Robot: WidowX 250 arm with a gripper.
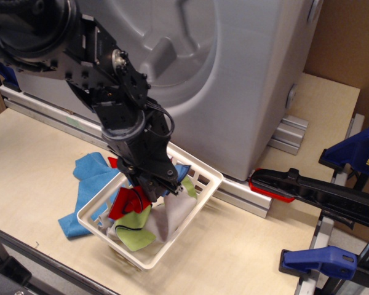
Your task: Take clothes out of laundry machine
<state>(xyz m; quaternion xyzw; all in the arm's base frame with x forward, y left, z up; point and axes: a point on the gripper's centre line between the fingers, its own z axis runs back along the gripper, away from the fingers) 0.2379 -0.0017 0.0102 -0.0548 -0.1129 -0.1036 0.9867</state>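
Observation:
My black gripper hangs down into the white slatted basket. It is shut on the clothes: a bright red cloth bunched at its left side and a medium blue cloth poking out at its right. Both cloths hang just above the lime-green cloth and white cloth lying in the basket. The grey laundry machine stands behind, its round drum recess partly hidden by my arm.
A lighter sky-blue cloth lies on the wooden table left of the basket, with a bit of red showing under the basket's edge. Black and blue clamps sit at the right. An aluminium rail runs under the machine.

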